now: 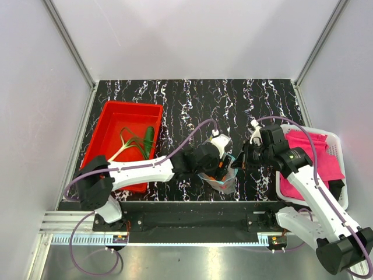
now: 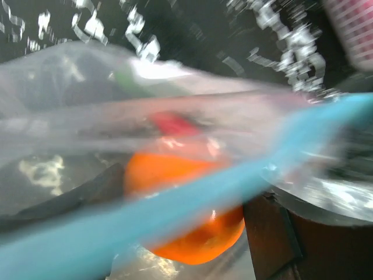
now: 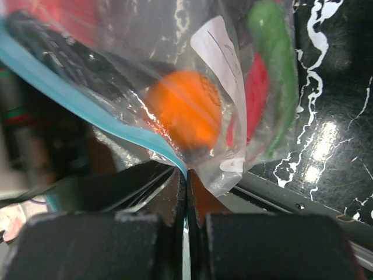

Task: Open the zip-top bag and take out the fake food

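The clear zip-top bag (image 1: pixel 226 182) hangs between my two grippers near the table's front edge. Its blue-teal strip (image 2: pixel 192 210) runs across the left wrist view. My left gripper (image 2: pixel 183 195) reaches past the strip into the bag, with a finger touching each side of the orange fruit (image 2: pixel 198 233). My right gripper (image 3: pixel 187 175) is shut on the bag's strip edge (image 3: pixel 116 125). The orange fruit (image 3: pixel 186 111), a red chili (image 3: pixel 256 93), a green chili, and the white label (image 3: pixel 218 46) show through the plastic. The cucumber (image 1: pixel 149 137) and green onion (image 1: pixel 131 143) lie in the red tray (image 1: pixel 116 108).
A white basket (image 1: pixel 335 137) holding a pink cloth (image 1: pixel 312 151) stands at the right, under my right arm. The red tray stands at the left. Grey walls enclose the table on three sides.
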{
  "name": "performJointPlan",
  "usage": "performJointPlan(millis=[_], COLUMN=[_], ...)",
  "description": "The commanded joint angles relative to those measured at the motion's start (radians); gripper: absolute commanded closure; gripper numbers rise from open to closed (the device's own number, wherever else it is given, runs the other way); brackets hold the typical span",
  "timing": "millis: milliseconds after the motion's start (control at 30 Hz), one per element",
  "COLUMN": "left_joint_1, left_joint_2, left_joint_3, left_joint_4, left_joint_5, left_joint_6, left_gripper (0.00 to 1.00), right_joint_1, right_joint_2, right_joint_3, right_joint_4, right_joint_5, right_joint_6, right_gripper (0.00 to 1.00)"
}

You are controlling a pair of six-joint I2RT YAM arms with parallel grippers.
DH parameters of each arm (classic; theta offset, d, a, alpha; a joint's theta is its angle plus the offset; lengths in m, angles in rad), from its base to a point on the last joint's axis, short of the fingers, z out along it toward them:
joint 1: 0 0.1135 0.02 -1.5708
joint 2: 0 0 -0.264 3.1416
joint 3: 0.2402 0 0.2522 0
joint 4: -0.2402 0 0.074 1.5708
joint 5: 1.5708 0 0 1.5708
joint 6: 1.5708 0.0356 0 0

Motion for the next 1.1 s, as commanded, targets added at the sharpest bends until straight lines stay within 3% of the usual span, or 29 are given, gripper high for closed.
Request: performJointPlan(millis=[0, 433, 733, 933, 1067], left_joint_1=[-0.003, 0.000, 0.008, 0.022, 0.061], left_joint_2=[-0.068, -0.212, -0.208, -0.162, -0.220], left_joint_3=[0.082, 0.118, 0.093, 0.139, 0.067], left_joint_4=[0.014, -0.009, 0.005, 0.107, 0.329], left_joint_5=[0.032, -0.071, -0.125, -0.074, -0.066], left_joint_6=[-0.027, -0.177, -0.127, -0.277, -0.329], left_gripper=[1.00, 1.00, 1.00, 1.00, 1.00], right_joint_1=[-0.004, -0.004, -0.004, -0.004, -0.004], right_joint_2=[-0.021, -0.042, -0.088, -0.036, -0.045], right_joint_3=[-0.002, -0.010, 0.053, 0.140, 0.133], right_joint_4=[0.031, 0.044, 0.002, -0.020, -0.046], right_joint_5=[0.070, 0.067, 0.110, 0.102, 0.154], right_joint_6=[-0.008, -0.011, -0.002, -0.028, -0.048], right_gripper=[1.00, 1.00, 1.00, 1.00, 1.00])
